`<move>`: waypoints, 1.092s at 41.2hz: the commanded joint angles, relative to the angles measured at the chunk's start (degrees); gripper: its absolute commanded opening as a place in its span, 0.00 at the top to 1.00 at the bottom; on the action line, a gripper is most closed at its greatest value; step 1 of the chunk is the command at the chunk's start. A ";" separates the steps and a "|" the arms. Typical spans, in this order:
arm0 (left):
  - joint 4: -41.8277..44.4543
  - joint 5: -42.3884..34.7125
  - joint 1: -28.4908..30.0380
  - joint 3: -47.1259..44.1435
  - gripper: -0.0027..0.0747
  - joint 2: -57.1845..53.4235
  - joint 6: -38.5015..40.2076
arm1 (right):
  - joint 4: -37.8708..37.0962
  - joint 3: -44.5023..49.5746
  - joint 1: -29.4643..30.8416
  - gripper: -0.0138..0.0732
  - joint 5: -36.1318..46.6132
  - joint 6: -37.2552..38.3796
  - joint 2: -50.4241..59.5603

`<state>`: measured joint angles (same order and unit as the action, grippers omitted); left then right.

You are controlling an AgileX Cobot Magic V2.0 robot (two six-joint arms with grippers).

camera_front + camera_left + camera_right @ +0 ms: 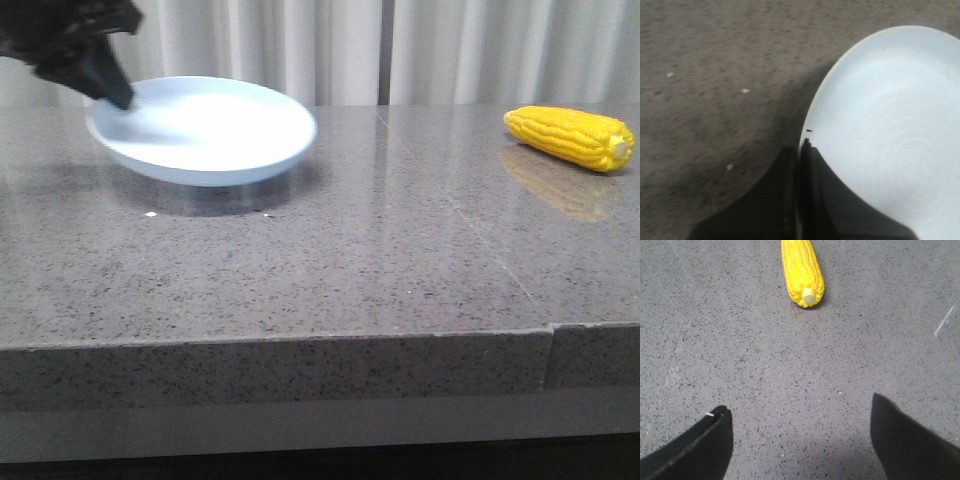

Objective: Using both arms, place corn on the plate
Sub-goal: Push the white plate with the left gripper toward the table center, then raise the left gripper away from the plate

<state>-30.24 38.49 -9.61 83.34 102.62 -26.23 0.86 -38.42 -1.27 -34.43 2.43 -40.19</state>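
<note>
Grey stone table (330, 270) — corn (570, 138) unobstructed

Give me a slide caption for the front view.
Left gripper lifts the plate by its rim; corn lies apart.

Bare counter (790, 370) between spread right pincer (800, 440) and corn (802, 270).

Light is even and fairly bright, with pale curtains (300, 45) washed out behind. The polished bench (330, 270) mirrors the corn (570, 138) as a dull yellow smear, and the plate (205, 130) throws a soft shadow beneath itself. In the left wrist view everything is blurred and grainy; the dark fingers (812, 200) lack detail. The right wrist view is sharper, its speckle crisp.
</note>
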 commanded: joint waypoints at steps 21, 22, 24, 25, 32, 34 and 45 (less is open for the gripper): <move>-2.50 -0.45 -5.80 7.66 0.90 4.79 2.76 | 0.13 -1.48 0.33 0.16 4.19 -0.24 -0.24; -2.50 -0.22 -5.56 7.66 0.85 4.79 2.76 | 0.13 -1.48 0.33 0.16 4.19 -0.24 -0.24; -2.50 0.41 -5.58 7.66 0.75 4.79 2.76 | 0.13 -1.48 0.33 0.16 4.19 -0.24 -0.24; -2.50 0.39 -5.54 7.66 0.67 4.79 2.76 | 0.13 -1.48 0.33 0.16 4.19 -0.24 -0.24; -2.00 1.42 -5.01 7.66 0.45 2.36 2.76 | 0.13 -1.48 0.33 0.16 4.19 -0.24 -0.24; -0.76 1.78 -5.17 7.66 0.45 0.77 2.76 | 0.13 -1.48 0.33 0.16 4.19 -0.24 -0.24; 11.28 7.11 -11.35 7.06 0.45 -9.48 5.17 | 0.13 -1.48 0.33 0.16 4.19 -0.24 -0.24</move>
<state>-22.89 45.76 -18.13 89.07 99.16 -23.32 0.86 -38.42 -1.27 -34.43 2.56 -40.19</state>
